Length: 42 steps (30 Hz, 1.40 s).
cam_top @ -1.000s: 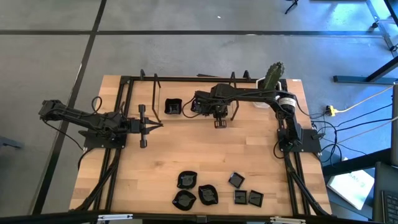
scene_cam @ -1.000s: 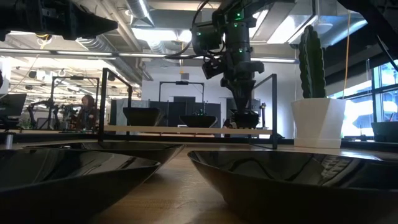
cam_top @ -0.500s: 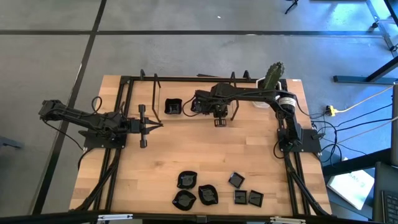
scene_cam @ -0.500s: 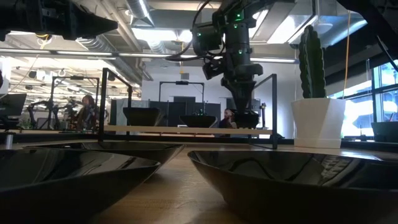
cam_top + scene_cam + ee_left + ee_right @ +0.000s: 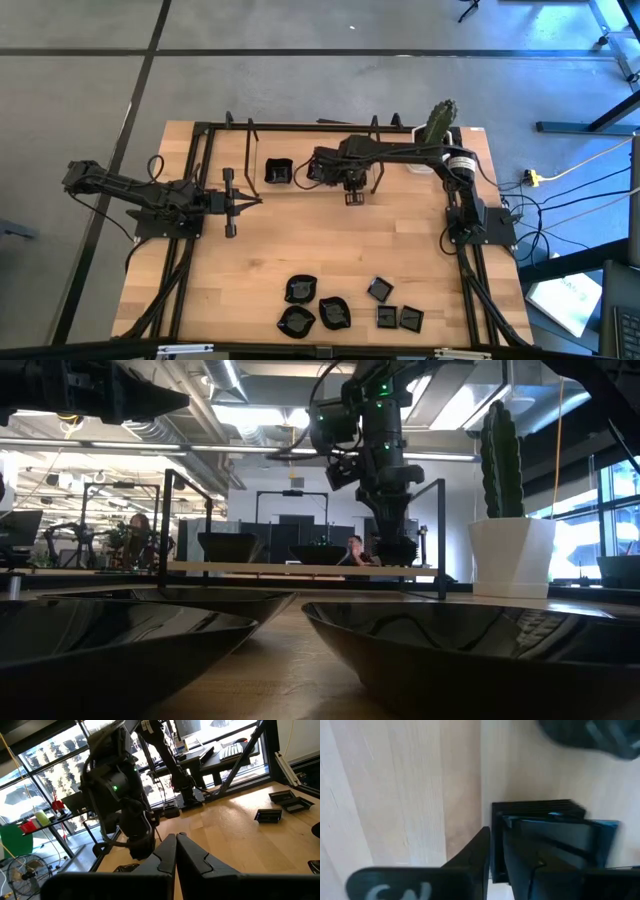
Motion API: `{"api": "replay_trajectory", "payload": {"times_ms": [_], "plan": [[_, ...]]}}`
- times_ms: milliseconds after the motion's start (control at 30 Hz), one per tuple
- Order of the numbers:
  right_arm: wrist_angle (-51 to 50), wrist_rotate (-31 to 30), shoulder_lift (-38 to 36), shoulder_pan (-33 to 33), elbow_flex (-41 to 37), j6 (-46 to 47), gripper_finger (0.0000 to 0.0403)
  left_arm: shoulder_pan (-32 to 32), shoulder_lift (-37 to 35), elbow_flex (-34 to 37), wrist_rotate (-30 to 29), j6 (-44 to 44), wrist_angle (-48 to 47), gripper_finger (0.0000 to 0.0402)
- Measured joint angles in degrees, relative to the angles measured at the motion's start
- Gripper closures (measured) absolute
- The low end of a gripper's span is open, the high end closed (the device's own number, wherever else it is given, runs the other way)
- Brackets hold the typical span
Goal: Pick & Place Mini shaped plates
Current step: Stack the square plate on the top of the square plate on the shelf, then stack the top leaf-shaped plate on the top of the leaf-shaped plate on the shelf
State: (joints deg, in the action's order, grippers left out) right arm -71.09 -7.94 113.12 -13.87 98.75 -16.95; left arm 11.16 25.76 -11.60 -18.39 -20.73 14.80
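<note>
My right gripper (image 5: 354, 186) points down at the far middle of the table, right over a small black square plate (image 5: 540, 837) that rests flat on the wood (image 5: 355, 198). Its fingers stand a little apart, one just outside the plate's rim and one over the plate. In the low view that plate (image 5: 397, 550) stands in a row with two others (image 5: 230, 546) (image 5: 318, 553). Several more mini plates (image 5: 334, 313) lie near the front edge. My left gripper (image 5: 255, 202) is shut and level at the table's left (image 5: 176, 842).
A white pot with a green cactus (image 5: 437, 128) stands at the far right (image 5: 510, 555). A black metal frame (image 5: 250, 150) runs along the far and left sides. Two plates (image 5: 120, 640) (image 5: 480, 650) lie right in front of the low camera. Bare wood (image 5: 300, 240) lies mid-table.
</note>
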Motion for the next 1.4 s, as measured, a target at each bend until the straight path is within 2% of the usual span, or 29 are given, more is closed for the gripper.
{"api": "replay_trajectory", "payload": {"times_ms": [267, 833, 1000, 1267, 1400], "plan": [[0.64, 0.00, 0.12, -0.28, -1.82, -0.94, 0.0349, 0.00, 0.00, -0.01, 0.00, 0.00, 0.03, 0.0394], [-2.06, -0.07, 0.07, -0.26, 1.80, -0.31, 0.0349, 0.00, 0.00, -0.01, 0.00, 0.00, 0.45, 0.0395], [-2.11, -1.98, -0.19, -0.26, 1.91, -0.01, 0.0349, -0.01, 0.00, -0.01, 0.00, 0.00, 0.44, 0.0397], [-3.71, -1.56, -0.83, 1.45, 12.10, 0.20, 0.0351, -0.02, -0.02, -0.01, 0.00, 0.00, 0.41, 0.0394], [-3.01, -2.33, -2.07, 3.94, 15.18, 0.03, 0.0383, 0.00, 0.00, -0.01, 0.00, 0.02, 0.17, 0.0397]]}}
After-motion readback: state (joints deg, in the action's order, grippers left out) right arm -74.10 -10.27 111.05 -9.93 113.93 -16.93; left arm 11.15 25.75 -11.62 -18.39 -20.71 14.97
